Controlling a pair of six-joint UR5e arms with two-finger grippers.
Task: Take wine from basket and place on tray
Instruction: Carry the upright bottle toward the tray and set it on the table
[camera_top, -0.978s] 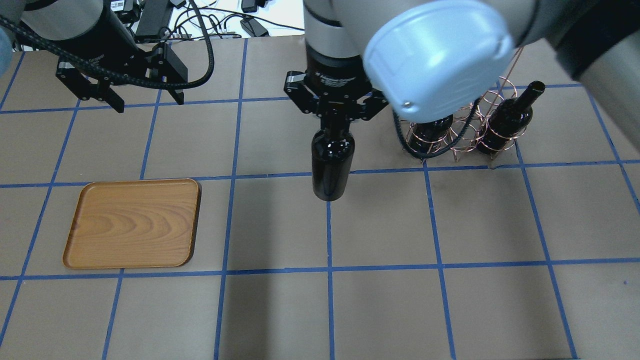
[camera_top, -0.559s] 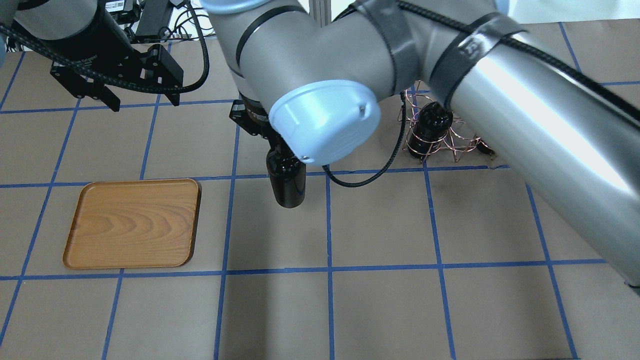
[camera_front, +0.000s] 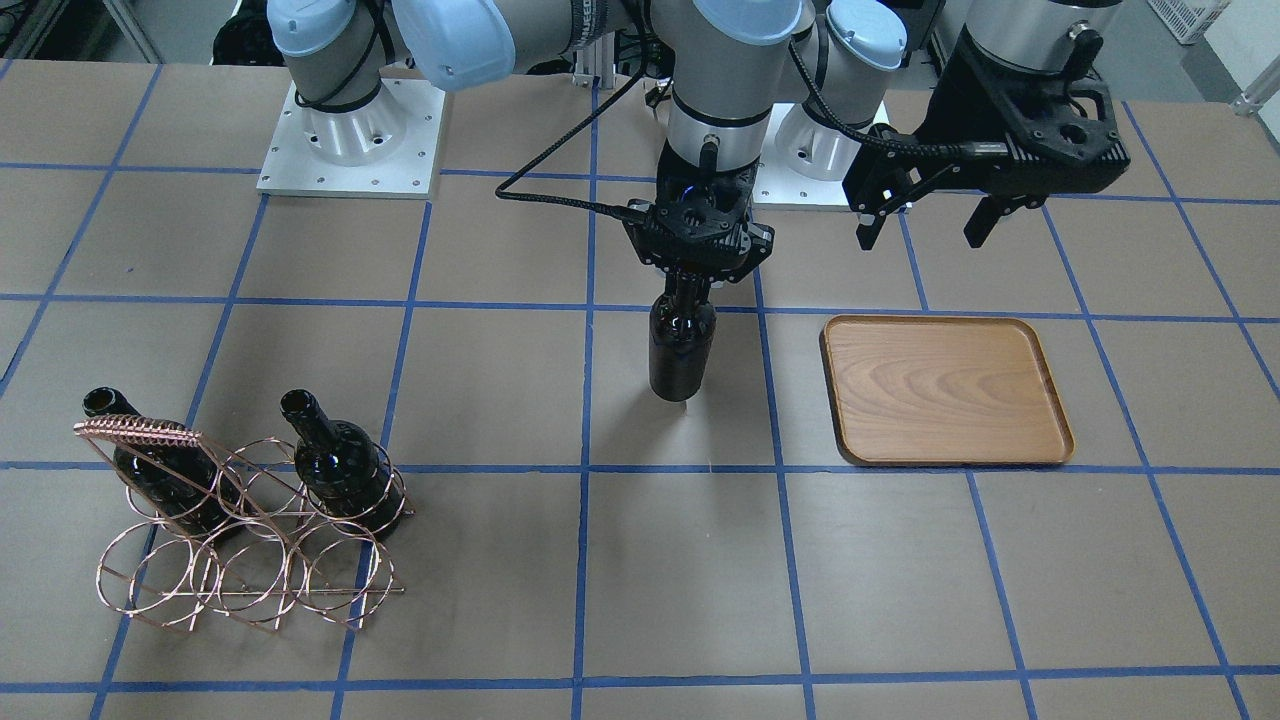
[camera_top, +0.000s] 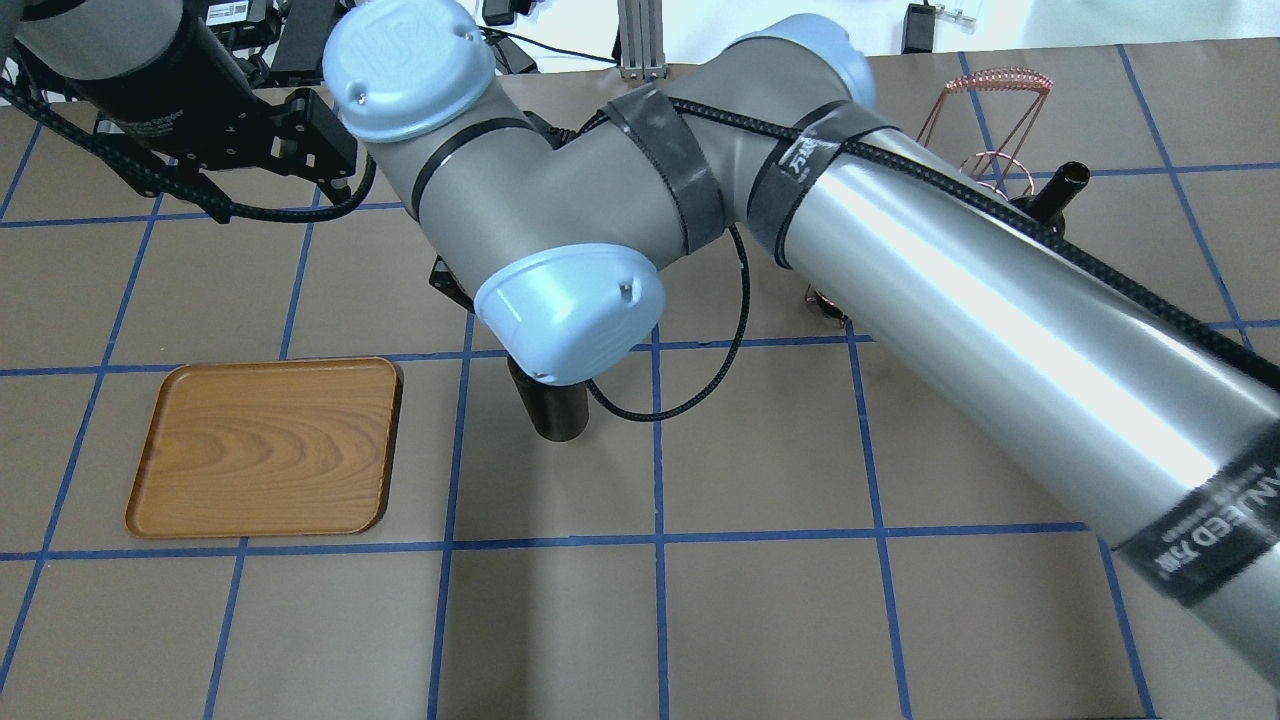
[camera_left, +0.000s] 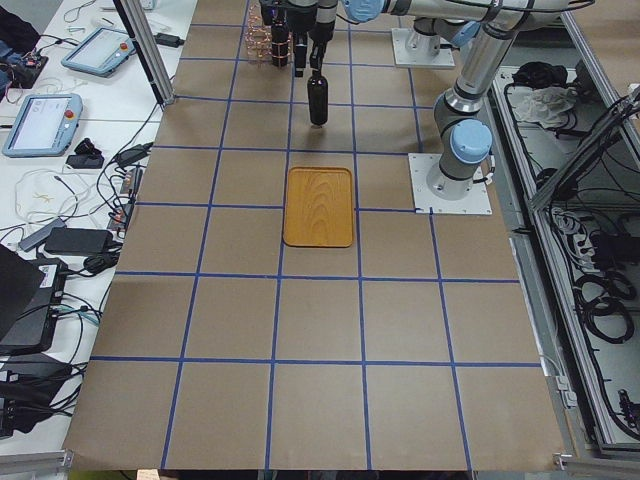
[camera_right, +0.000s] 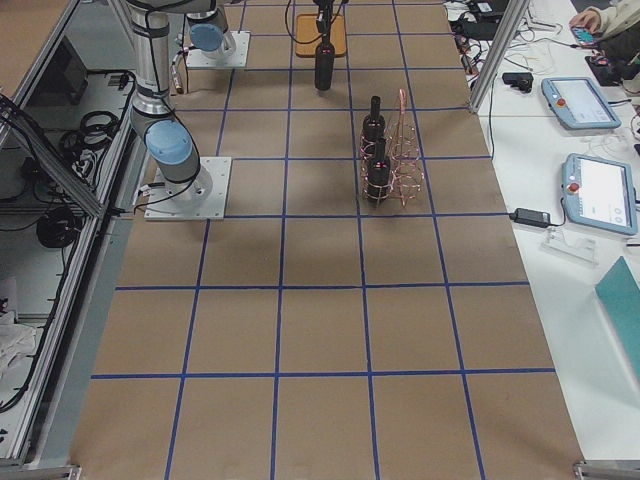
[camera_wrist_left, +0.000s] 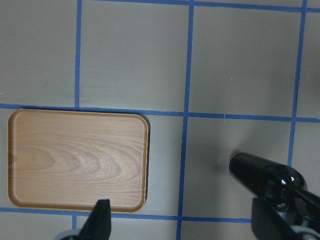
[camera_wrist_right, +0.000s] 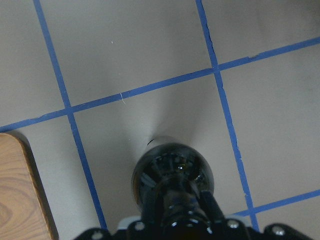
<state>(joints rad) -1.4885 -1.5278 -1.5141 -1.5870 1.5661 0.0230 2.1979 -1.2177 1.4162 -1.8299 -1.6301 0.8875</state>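
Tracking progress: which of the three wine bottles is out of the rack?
The bottle hanging by its neck from the right gripper; the other two sit in the rack.

Only wine (camera_top: 560, 420) base visible near tray (camera_top: 265, 450), under right arm (camera_top: 900, 260).

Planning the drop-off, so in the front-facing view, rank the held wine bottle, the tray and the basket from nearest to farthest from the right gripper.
1. held wine bottle: its neck is clamped in the right gripper, body hanging below.
2. tray: on that view's right.
3. basket: far off, lower left.
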